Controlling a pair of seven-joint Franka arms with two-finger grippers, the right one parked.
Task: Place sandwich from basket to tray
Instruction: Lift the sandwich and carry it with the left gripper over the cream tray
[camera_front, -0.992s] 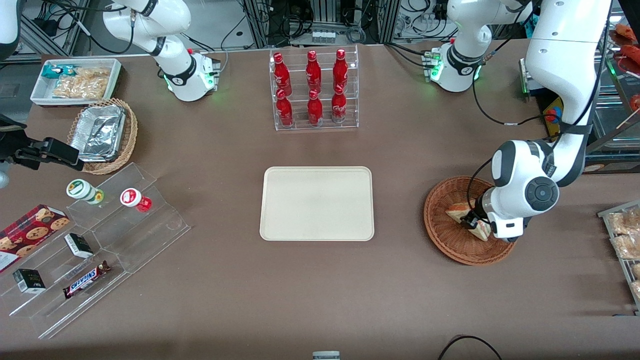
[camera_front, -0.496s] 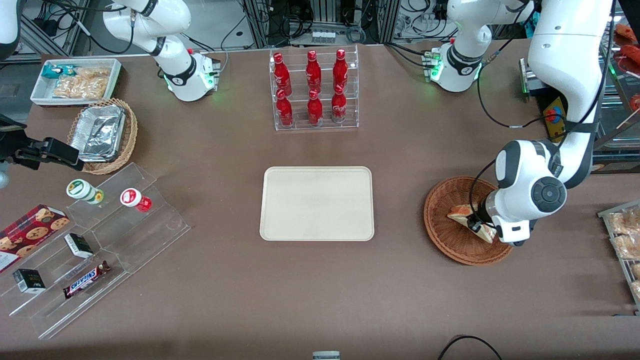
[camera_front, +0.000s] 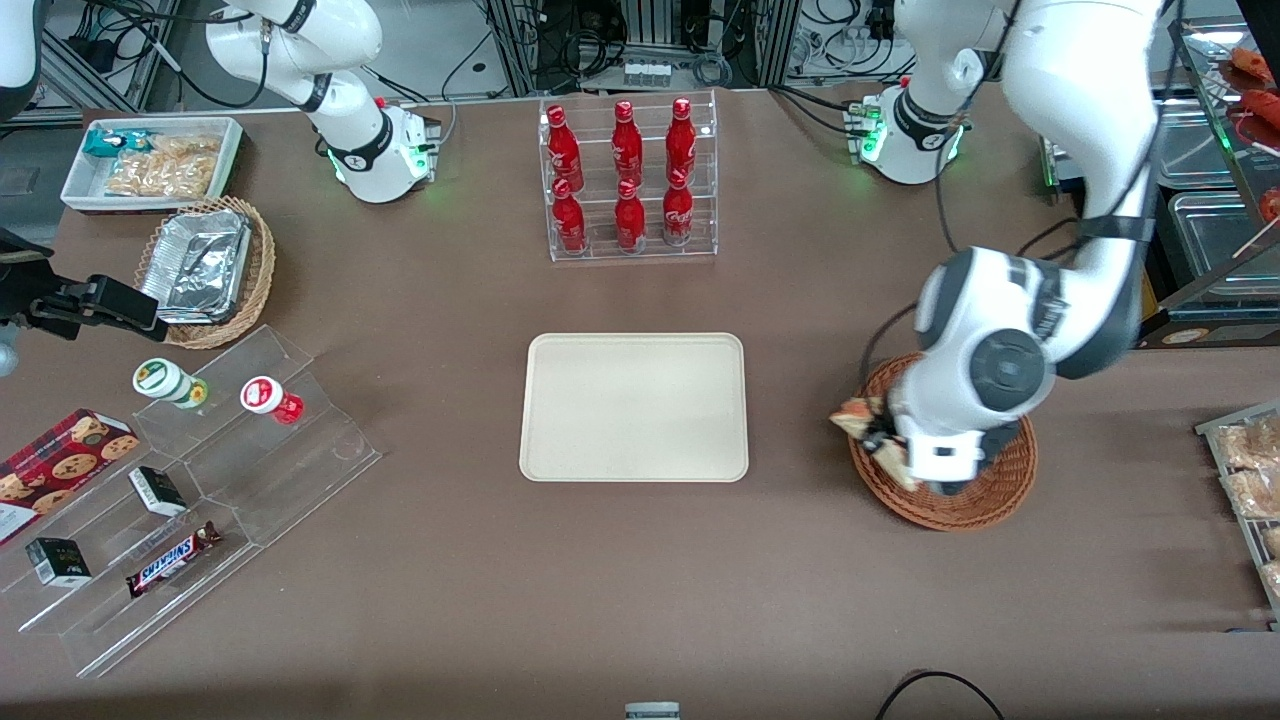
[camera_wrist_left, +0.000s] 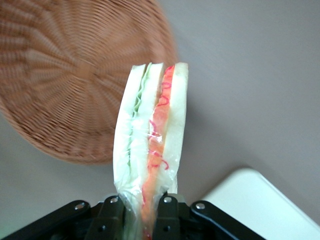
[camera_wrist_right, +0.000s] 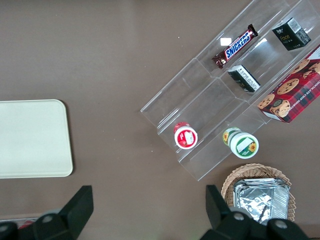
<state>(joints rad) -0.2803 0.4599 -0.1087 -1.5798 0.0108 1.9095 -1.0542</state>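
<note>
My gripper (camera_front: 885, 440) (camera_wrist_left: 141, 210) is shut on the wrapped sandwich (camera_wrist_left: 150, 135), a wedge of white bread with green and red layers. It holds the sandwich (camera_front: 858, 418) lifted above the rim of the reddish-brown basket (camera_front: 985, 490) (camera_wrist_left: 60, 90), on the side facing the tray. The cream tray (camera_front: 634, 407) lies flat mid-table with nothing on it; one rounded corner of the tray (camera_wrist_left: 270, 205) shows in the left wrist view. No other item shows in the basket, though the arm covers much of it.
A clear rack of red bottles (camera_front: 628, 180) stands farther from the front camera than the tray. Toward the parked arm's end are a clear stepped stand (camera_front: 190, 500) with snacks, a tan basket of foil containers (camera_front: 205, 268) and a white bin (camera_front: 150, 160). A rack of baked goods (camera_front: 1250, 480) sits past the basket.
The gripper has lifted the sandwich out of the basket and carried it toward the tray, now over the basket's rim. The arm's wrist swung the same way.
</note>
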